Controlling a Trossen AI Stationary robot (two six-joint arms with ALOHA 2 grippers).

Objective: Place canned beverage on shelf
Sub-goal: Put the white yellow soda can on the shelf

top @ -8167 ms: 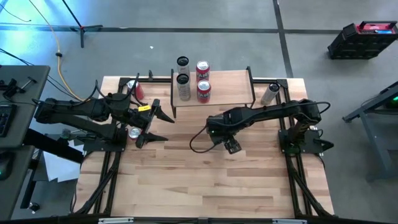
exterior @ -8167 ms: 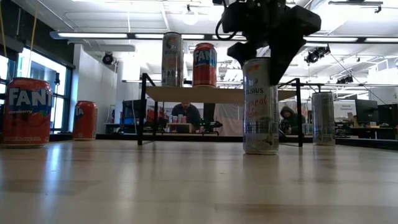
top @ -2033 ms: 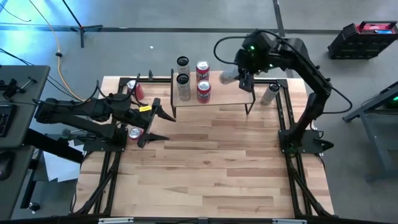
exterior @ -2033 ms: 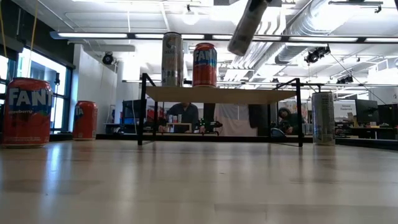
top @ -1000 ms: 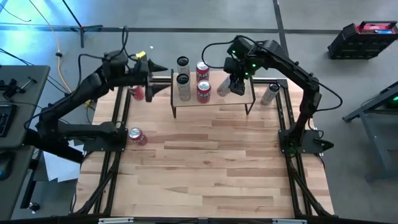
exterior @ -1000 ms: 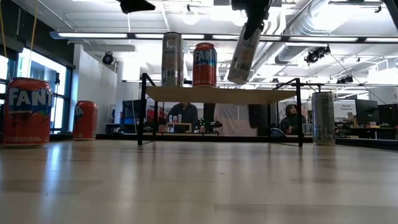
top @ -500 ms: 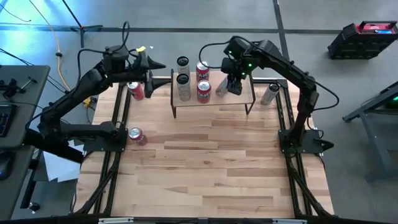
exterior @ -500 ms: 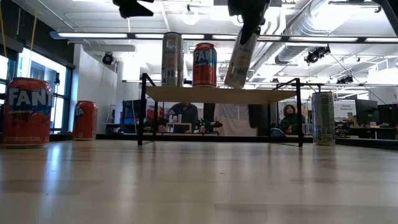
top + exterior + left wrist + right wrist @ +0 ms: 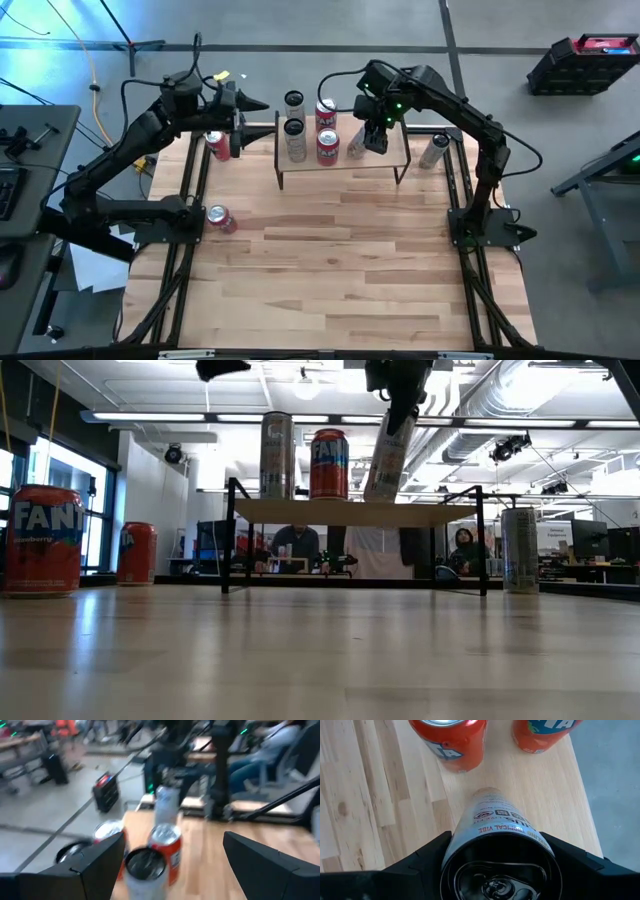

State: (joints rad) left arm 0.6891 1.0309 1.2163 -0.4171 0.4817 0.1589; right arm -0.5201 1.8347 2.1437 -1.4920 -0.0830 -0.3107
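Note:
The shelf (image 9: 386, 158), a low rack with a wooden plank (image 9: 340, 512) on black legs, carries two silver cans (image 9: 294, 138) and two red cans (image 9: 327, 147). Just right of the red cans, my right gripper (image 9: 369, 138) is shut on a tall silver can (image 9: 387, 455). The can is tilted over the plank. Its lower end (image 9: 375, 493) is at plank height; whether it touches, I cannot tell. My left gripper (image 9: 245, 118) hangs open, high above the table left of the shelf, holding nothing. In its wrist view the fingers (image 9: 95, 865) frame the shelf's cans. My right gripper pinches the silver can's side wall just below its top rim (image 9: 457, 842) between its two fingers (image 9: 420, 862), one on each side. The fingers slant steeply down from above. The can hangs below them, tilted, its top (image 9: 500, 872) leaning toward the table's right.
A red can (image 9: 218, 145) stands on the table left of the shelf. Another red can (image 9: 217, 216) is nearer the left edge. A silver can (image 9: 434, 150) stands right of the shelf. The near half of the table (image 9: 340, 270) is bare wood. People sit in the room beyond.
My right gripper has eased the tilted can a little down toward the plank and toward the red cans, still holding it.

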